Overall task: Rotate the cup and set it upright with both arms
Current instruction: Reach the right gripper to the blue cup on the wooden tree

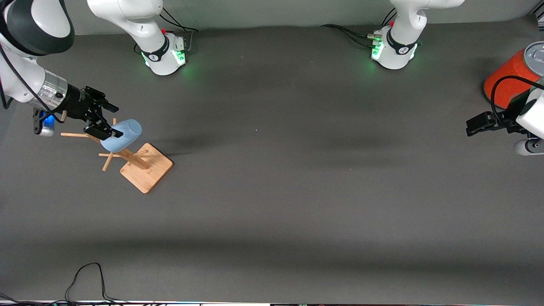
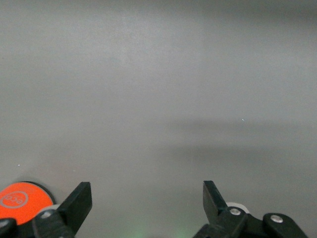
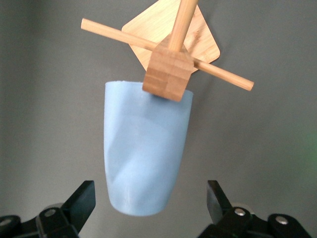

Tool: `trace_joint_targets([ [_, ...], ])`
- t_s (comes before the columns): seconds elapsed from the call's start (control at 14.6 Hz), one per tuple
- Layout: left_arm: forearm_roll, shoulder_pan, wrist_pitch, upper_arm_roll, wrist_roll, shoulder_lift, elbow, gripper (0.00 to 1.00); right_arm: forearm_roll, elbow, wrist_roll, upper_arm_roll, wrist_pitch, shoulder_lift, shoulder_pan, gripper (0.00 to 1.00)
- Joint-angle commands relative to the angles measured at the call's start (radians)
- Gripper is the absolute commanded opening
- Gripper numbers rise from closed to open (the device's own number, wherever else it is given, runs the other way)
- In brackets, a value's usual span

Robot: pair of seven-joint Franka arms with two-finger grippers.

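My right gripper [image 1: 103, 123], fingers spread on either side of the light-blue cup [image 1: 121, 135] hung tilted on the wooden peg rack [image 1: 140, 163] toward the right arm's end of the table, while my left gripper [image 1: 480, 123] waits, spread wide, beside the orange-red can [image 1: 508, 74].

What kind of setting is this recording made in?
Likely a robotics lab bench: two table-mounted arms on a dark grey table, with staged props only: a light-blue cup on a wooden peg rack and an orange-red can.
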Motion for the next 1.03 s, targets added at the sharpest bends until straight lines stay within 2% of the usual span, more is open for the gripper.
trace_joint_targets([
  [0.0, 0.003, -0.016, 0.011, 0.013, 0.006, -0.001, -0.004, 1.00, 0.023, -0.033, 0.003, -0.003, 0.069, -0.007, -0.002, 1.00],
  [0.41, 0.001, -0.024, 0.014, 0.011, 0.005, 0.003, -0.003, 1.00, 0.027, -0.059, -0.003, 0.000, 0.209, 0.070, 0.001, 1.00],
  [0.82, 0.001, -0.025, 0.014, 0.013, 0.005, 0.009, -0.003, 1.00, 0.062, -0.059, -0.003, 0.000, 0.218, 0.093, 0.002, 1.00],
  [0.96, 0.001, -0.025, 0.015, 0.011, 0.006, 0.011, -0.003, 1.00, 0.062, -0.059, -0.005, 0.000, 0.213, 0.091, 0.002, 0.93],
])
